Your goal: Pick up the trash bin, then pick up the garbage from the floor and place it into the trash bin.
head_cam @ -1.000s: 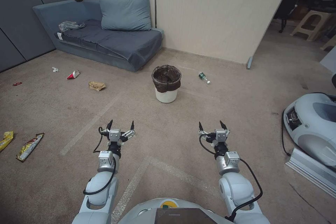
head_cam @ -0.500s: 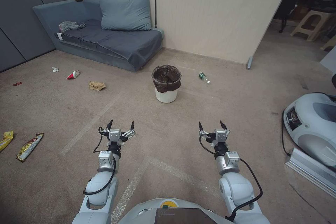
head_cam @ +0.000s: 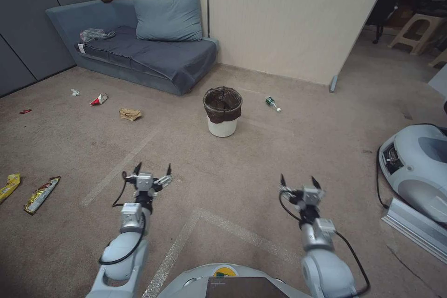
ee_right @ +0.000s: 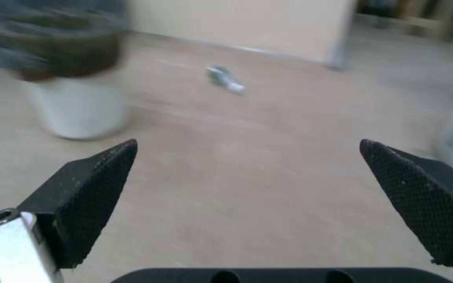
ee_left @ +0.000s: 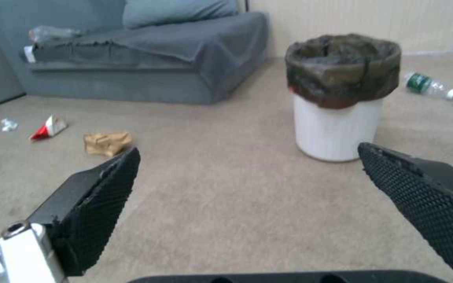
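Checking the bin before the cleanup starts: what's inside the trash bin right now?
Inside the trash bin, the crumpled dark brown liner fills the mouth and folds over the rim. No litter shows on it; the bottom is hidden by the liner's folds.

Head camera looks down from high and far at the bin (head_cam: 222, 111) on the floor. Left wrist camera sits low, facing the bin (ee_left: 340, 96) closer up. Right wrist camera, also low, catches the bin (ee_right: 64, 74) at its edge.
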### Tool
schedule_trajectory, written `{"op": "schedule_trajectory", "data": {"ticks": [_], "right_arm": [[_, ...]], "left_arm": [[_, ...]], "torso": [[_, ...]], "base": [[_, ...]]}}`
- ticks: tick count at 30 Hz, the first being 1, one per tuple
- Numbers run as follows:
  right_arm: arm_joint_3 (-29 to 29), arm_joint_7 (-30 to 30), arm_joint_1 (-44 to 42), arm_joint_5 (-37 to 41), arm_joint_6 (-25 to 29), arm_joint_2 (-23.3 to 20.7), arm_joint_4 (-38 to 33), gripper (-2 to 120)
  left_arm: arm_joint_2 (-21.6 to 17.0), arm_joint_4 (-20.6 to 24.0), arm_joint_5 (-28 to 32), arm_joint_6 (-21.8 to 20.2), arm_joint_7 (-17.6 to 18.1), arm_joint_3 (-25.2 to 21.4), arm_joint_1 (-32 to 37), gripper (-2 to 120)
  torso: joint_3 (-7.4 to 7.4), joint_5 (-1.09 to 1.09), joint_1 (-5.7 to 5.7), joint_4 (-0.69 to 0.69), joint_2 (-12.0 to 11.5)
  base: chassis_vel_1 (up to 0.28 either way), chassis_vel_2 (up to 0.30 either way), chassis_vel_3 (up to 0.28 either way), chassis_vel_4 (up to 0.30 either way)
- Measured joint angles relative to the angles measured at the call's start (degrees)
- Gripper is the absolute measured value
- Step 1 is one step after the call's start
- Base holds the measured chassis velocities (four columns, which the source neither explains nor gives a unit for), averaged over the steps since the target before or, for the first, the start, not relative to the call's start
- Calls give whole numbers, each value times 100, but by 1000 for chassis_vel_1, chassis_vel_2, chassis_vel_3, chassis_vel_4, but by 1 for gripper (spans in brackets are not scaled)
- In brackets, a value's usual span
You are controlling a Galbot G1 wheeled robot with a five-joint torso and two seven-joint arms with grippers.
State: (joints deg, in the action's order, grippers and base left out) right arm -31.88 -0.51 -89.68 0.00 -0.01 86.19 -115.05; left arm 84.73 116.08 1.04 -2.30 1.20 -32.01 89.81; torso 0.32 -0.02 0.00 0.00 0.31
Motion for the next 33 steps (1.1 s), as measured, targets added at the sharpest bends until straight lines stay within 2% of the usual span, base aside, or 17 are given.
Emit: {"op": "schedule_trajectory", "data": {"ticks": [1, 2, 3, 4, 5, 7, 8, 9, 10, 11, 12, 13, 14, 15, 16, 26, 33], "right_arm": [[0, 0, 0, 0, 0, 0, 0, 100], [-136, -171, -287, 10, 21, 97, -150, 100], [-325, -409, -697, 29, 45, 219, -341, 100], [-325, -409, -697, 29, 45, 219, -341, 100], [-510, -650, -1119, 55, 81, 358, -549, 100], [-580, -600, -1326, 62, 81, 397, -601, 100], [-377, -292, -1333, 40, 49, 301, -414, 100], [-346, -264, -1305, 33, 46, 296, -381, 100], [-346, -264, -1305, 33, 46, 296, -381, 100], [-534, -510, -1392, 17, 111, 379, -523, 100], [-676, -678, -1578, 9, 181, 465, -649, 100], [-676, -678, -1578, 9, 181, 465, -649, 100], [-744, -756, -1694, -3, 193, 499, -676, 100], [-747, -766, -1667, -22, 231, 502, -680, 100], [-744, -768, -1651, -24, 236, 503, -674, 100], [-715, -771, -1447, 9, 125, 413, -632, 100], [-699, -773, -1388, 37, 131, 413, -593, 100]], "left_arm": [[0, 0, 0, 0, 0, 0, 0, 100], [-165, 206, 149, -313, 171, -87, 145, 100], [-225, 211, 72, -130, 91, -78, 181, 100], [-225, 211, 72, -130, 91, -78, 181, 100], [-155, 120, 22, -24, 19, -6, 123, 100], [-225, 205, 85, -167, 94, -52, 180, 100], [-368, 404, 230, -463, 248, -117, 293, 100], [-435, 487, 296, -597, 319, -151, 353, 100], [-435, 487, 296, -597, 319, -151, 353, 100], [-628, 743, 483, -981, 530, -263, 519, 100], [-748, 882, 593, -1206, 646, -319, 623, 100], [-748, 882, 593, -1206, 646, -319, 623, 100], [-931, 1127, 770, -1564, 836, -408, 775, 100], [-1116, 1366, 940, -1917, 1022, -498, 928, 100], [-1152, 1408, 982, -2003, 1065, -516, 960, 100], [-1087, 1377, 691, -1903, 925, -435, 1086, 100], [-1052, 1386, 787, -1591, 788, -423, 1256, 100]], "torso": [[0, 0, 0, 0, 0], [0, 3, 0, 2, 0], [-1, 7, 0, 2, 1], [-1, 7, 0, 2, 1], [-1, -12, 0, -5, 0], [-1, -5, 0, -10, 0], [-2, 1, 0, -5, 0], [0, 13, 0, -3, 0], [0, 13, 0, -3, 0], [-1, 3, 0, 12, 0], [0, -7, 0, -1, 0], [0, -7, 0, -1, 0], [-1, 1, 0, -6, 0], [-1, 3, 0, -3, 1], [0, 2, 0, -4, 0], [0, 1, 0, -1, 0], [0, 2, 0, -2, 0]], "base": [[0, 0, 0, 0], [0, 0, 0, 0], [0, 0, 0, 0], [0, 0, 0, 0], [0, 0, 0, 0], [0, 0, 0, 0], [0, 0, 0, 0], [0, 0, 0, 0], [0, 0, 0, 0], [0, 0, 0, 0], [0, 0, 0, 0], [0, 0, 0, 0], [0, 0, 0, 0], [0, 0, 0, 0], [0, 0, 0, 0], [0, 0, 0, 0], [0, 0, 0, 0]]}}
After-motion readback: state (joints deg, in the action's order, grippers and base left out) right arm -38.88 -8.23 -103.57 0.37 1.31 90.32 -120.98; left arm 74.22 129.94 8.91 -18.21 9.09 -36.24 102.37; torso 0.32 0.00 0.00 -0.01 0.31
